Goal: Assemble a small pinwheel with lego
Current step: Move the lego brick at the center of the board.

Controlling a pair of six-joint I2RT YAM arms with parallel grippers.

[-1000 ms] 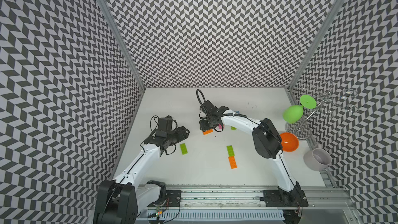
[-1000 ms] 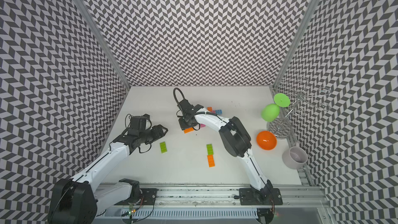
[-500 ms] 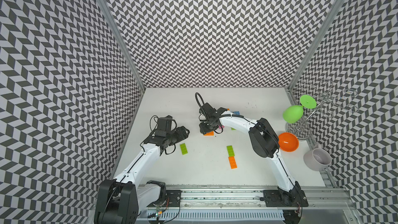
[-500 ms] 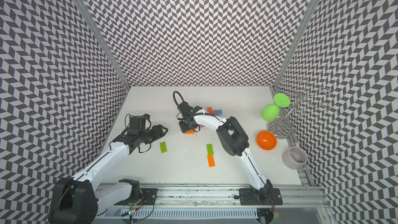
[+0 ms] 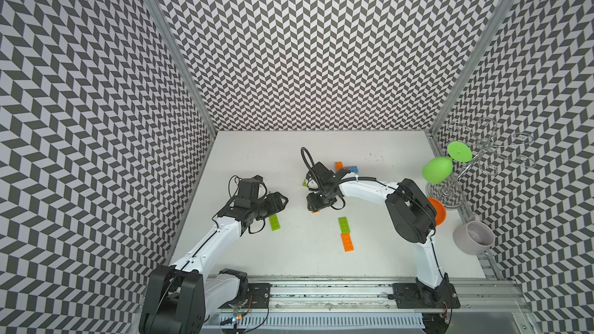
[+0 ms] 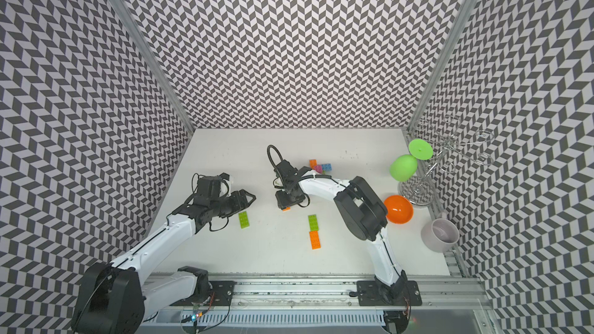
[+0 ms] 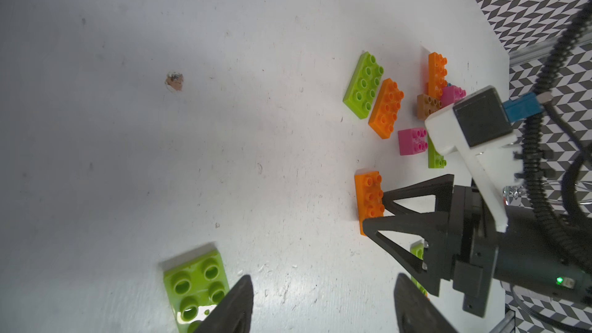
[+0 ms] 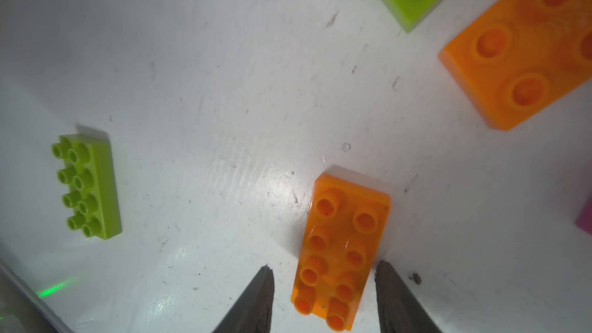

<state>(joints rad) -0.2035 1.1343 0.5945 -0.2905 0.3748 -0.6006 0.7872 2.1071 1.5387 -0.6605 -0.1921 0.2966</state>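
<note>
Orange brick [image 8: 342, 251] is lying flat on the desk [image 5: 299, 252], long axis pointing straight out between the right jaws, which are standing open astride its narrow width, not gripping. Left jaws are hanging open and empty beside a lime brick [image 7: 195, 283], farther off.

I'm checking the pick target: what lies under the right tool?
An orange brick, flat on the table, studs up, between the open fingers of the right tool. In both top views the tool hides all but one orange corner. Whether they touch is unclear.
</note>
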